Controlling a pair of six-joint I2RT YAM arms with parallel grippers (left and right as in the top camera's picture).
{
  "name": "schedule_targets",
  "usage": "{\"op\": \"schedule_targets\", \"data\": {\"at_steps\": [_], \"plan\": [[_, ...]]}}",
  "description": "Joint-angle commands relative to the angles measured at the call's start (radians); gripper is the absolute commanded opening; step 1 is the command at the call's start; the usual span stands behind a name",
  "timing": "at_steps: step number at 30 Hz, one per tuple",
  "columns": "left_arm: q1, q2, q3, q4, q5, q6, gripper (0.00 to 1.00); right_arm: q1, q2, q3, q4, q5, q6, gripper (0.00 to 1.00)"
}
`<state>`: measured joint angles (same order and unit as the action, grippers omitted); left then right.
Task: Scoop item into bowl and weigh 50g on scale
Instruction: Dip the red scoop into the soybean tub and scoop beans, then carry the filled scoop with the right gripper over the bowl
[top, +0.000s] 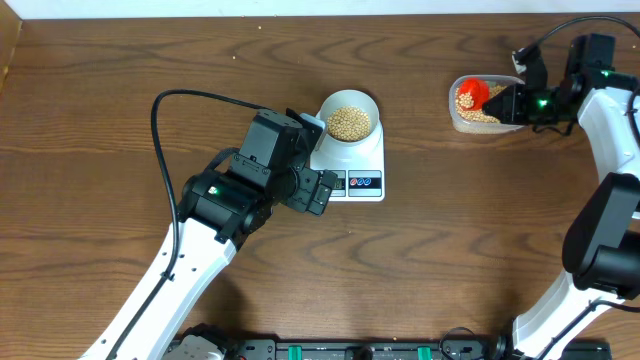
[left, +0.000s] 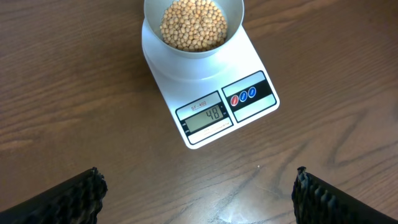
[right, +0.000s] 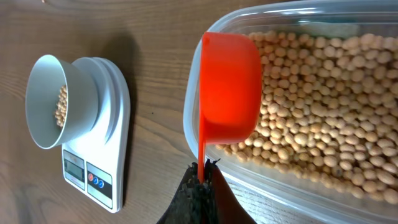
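Light: bright, even, soft, from above.
Shadows: faint, soft-edged beside the scale (right: 118, 124) and under the left arm (top: 190, 250).
Glare: pale sheen on the table (left: 239, 211); highlights on the tub rim (right: 298, 11).
Focus: display (left: 207, 116) sharp; left fingers (left: 68, 202) slightly soft.

Robotics lab: robot arm (top: 188, 250), wood table (top: 80, 120).

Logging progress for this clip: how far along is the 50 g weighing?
Done: the small round white bowl of tan beans sits on the flat white scale, reading 48. In hand: right fingers grip a red plastic scoop at the clear bean tub. Left: a small top-up.
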<state>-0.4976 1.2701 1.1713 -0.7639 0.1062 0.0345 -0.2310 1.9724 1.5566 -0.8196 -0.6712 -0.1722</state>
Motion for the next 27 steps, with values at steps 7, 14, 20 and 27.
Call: {"op": "schedule_targets", "data": {"at_steps": [7, 14, 20, 27], "plan": [[0.003, 0.008, -0.003, -0.006, 0.006, 0.014, 0.98, -0.055, 0.008, -0.002, -0.002, -0.139, 0.006, 0.01], [0.003, 0.008, -0.003, -0.006, 0.006, 0.014, 0.98, -0.061, 0.008, -0.002, -0.003, -0.336, -0.027, 0.01], [0.003, 0.008, -0.003, -0.006, 0.006, 0.014, 0.98, -0.023, 0.008, -0.002, -0.003, -0.379, -0.027, 0.02], [0.003, 0.008, -0.003, -0.006, 0.006, 0.014, 0.98, 0.072, -0.014, 0.001, 0.006, -0.378, -0.047, 0.01]]}}
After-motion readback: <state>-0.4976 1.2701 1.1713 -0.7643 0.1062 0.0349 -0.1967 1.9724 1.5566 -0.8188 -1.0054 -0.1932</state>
